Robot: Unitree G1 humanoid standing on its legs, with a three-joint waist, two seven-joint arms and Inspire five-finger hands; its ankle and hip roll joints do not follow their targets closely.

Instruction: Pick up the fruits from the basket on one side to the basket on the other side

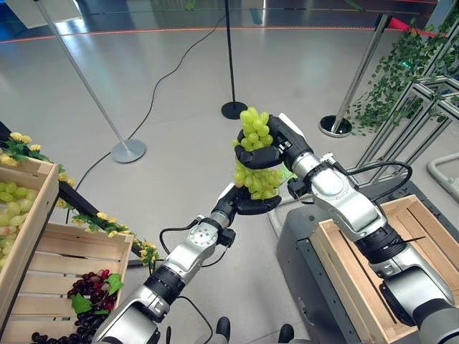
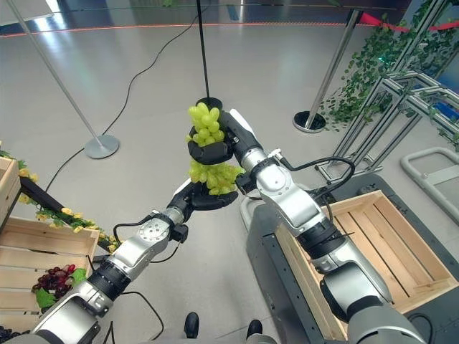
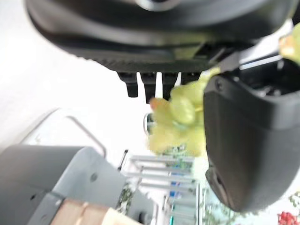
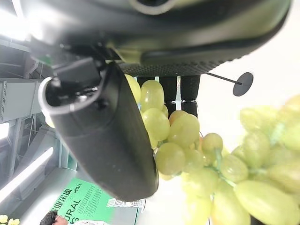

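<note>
Green grape bunch (image 1: 255,154) is mid-air between the two sides, roughly centre of the head view, over bare floor (image 1: 179,86). Both hands are on it: right hand (image 1: 276,140) has fingers curled round the upper half, left hand (image 1: 247,203) is open around the lower half, not yet closed. Looks like a hand-to-hand pass, can't tell which hand carries the load.

Progress, my read: about halfway for this bunch, lifted out but not yet placed.

Containers:
- Wooden crate at 4 o'clock (image 1: 419,236), on the robot's right: nothing in the part I can see, probably the target.
- Wooden crate at 8 o'clock (image 1: 61,276), on the left: dark red grapes (image 1: 90,297) with a green leaf.
- Raised crate at 9 o'clock (image 1: 32,215): more green grapes (image 1: 11,208) inside.

So at least two fruit lots are left on the left side.
</note>
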